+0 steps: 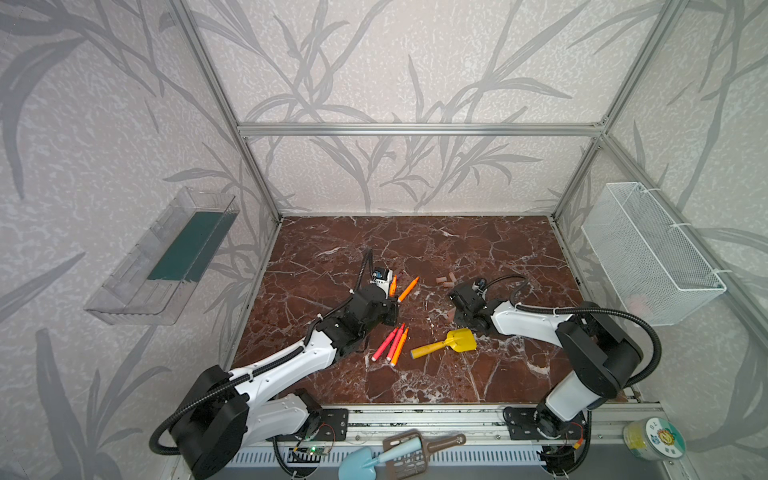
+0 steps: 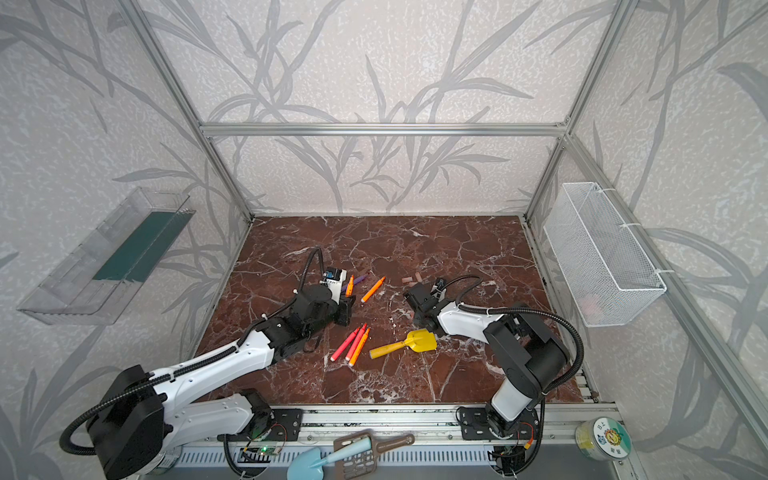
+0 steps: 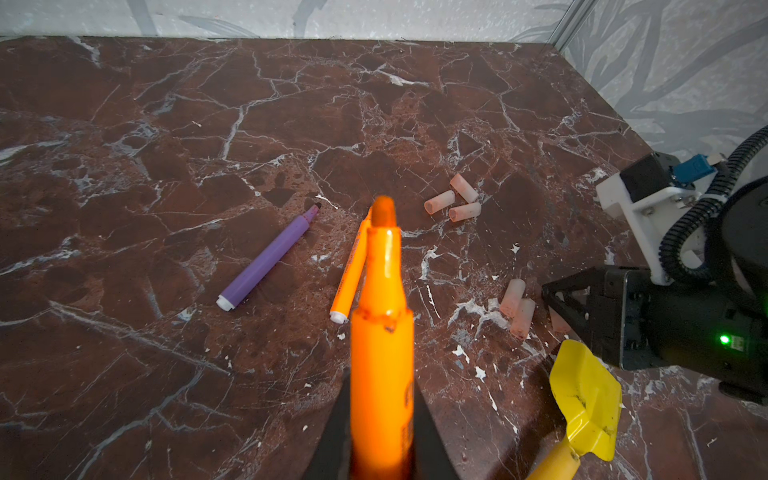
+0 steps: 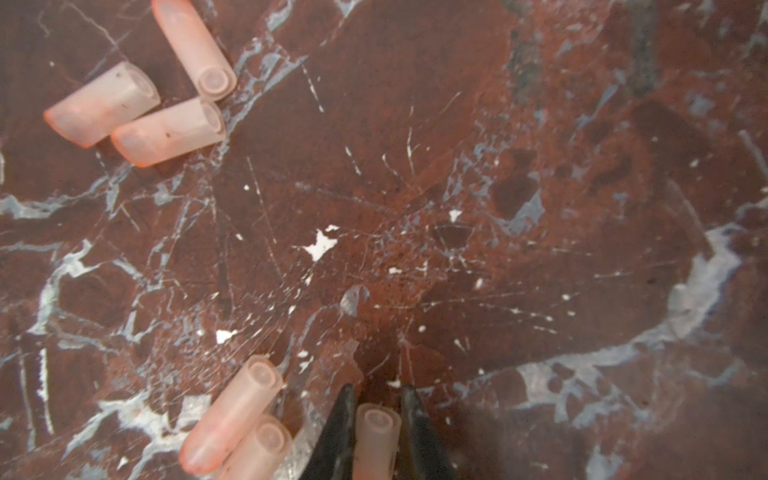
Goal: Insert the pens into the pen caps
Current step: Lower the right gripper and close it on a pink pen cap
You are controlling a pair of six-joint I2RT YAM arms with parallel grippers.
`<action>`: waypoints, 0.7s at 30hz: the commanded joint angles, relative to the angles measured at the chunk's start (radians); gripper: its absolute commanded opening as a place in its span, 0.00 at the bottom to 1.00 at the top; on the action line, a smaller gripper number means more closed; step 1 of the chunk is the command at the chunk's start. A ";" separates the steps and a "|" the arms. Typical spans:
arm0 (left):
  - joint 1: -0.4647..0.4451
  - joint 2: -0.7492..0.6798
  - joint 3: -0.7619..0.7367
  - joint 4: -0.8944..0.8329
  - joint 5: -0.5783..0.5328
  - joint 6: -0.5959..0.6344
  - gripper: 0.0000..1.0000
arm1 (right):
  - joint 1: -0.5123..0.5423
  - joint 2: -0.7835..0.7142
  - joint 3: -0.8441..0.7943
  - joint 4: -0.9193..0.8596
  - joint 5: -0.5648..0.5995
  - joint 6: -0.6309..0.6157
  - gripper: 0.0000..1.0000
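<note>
Leaf-patterned wallpaper (image 1: 374,62) closed in a red-brown marbled desk (image 1: 457,374). The left hand (image 3: 380,415) was clamped on an orange marker pen (image 3: 382,332), whose tip pointed away from the wrist camera. Beyond it lay a purple marker pen (image 3: 266,262) and a second orange marker pen (image 3: 351,274), apart from each other. Two pinkish-red pens and one orange pen (image 1: 394,345) lay side by side nearer the front edge, near a yellow plastic toy shovel (image 1: 449,345). The right hand (image 4: 377,399), close to the desk, pinched one pale pink translucent pen cap (image 4: 376,440). Two more caps (image 4: 232,415) lay touching each other just beside it, and three others (image 4: 166,133) clustered farther off.
</note>
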 commanded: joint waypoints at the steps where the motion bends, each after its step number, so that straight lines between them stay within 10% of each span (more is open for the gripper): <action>1: 0.003 0.000 0.029 -0.005 0.006 0.008 0.00 | -0.020 0.017 0.022 -0.047 0.026 -0.036 0.20; 21: 0.004 0.000 0.029 -0.005 0.007 0.009 0.00 | 0.006 0.010 -0.001 -0.059 -0.026 -0.018 0.29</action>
